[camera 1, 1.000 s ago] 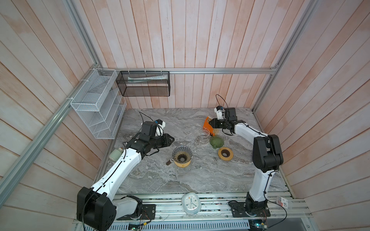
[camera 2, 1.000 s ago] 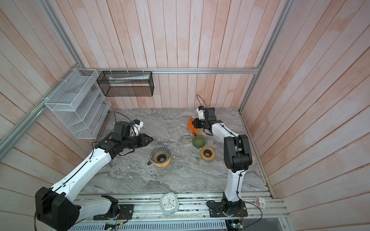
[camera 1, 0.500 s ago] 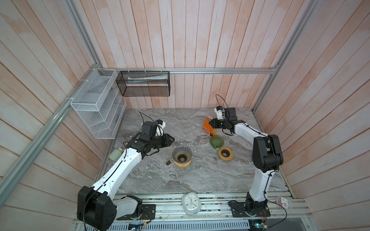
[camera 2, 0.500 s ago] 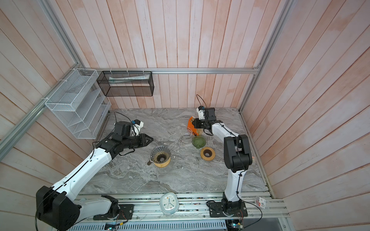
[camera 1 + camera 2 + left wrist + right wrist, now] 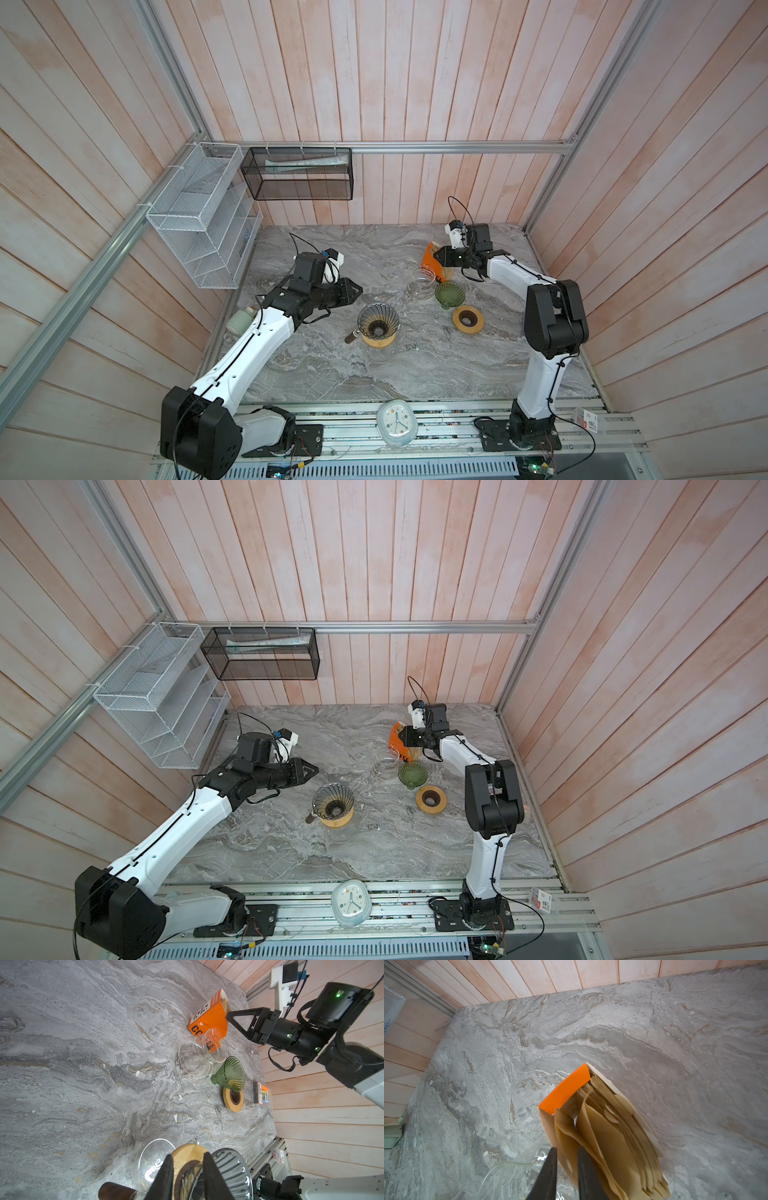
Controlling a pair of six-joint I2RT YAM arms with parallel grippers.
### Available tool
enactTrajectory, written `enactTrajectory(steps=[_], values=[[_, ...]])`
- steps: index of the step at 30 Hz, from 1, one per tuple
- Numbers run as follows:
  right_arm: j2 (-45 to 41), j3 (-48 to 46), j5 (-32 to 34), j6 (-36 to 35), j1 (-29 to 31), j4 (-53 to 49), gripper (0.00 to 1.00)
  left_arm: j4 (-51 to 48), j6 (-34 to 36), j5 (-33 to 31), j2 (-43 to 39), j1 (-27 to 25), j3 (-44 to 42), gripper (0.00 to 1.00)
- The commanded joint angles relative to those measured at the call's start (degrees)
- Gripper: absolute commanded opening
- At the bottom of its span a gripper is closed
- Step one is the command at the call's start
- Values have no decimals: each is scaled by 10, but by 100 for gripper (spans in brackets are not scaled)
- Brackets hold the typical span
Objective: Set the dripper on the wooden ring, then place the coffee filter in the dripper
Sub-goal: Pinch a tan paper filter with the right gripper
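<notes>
Barely anything moved. We see right pincer (image 5: pixel 566 1150) straddling one coffee filter (image 5: pixel 563 1130) to peel it from its box (image 5: pixel 566 1088), pinch unclear. Meanwhile left pincer (image 5: pixel 187 1155) sits ajar, empty, beside dripper (image 5: pixel 232 1169).

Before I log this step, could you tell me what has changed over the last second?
Nothing has visibly moved. The right gripper stays at the orange filter box, its jaws straddling the edge of a coffee filter. The left gripper still hovers beside the dripper. Nothing was taken or released.
</notes>
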Motion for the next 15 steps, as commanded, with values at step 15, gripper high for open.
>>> enactTrajectory(steps=[15], values=[[-20,-15,9,-7,3,-12,17,10,8,4,-11,3,-13,28]])
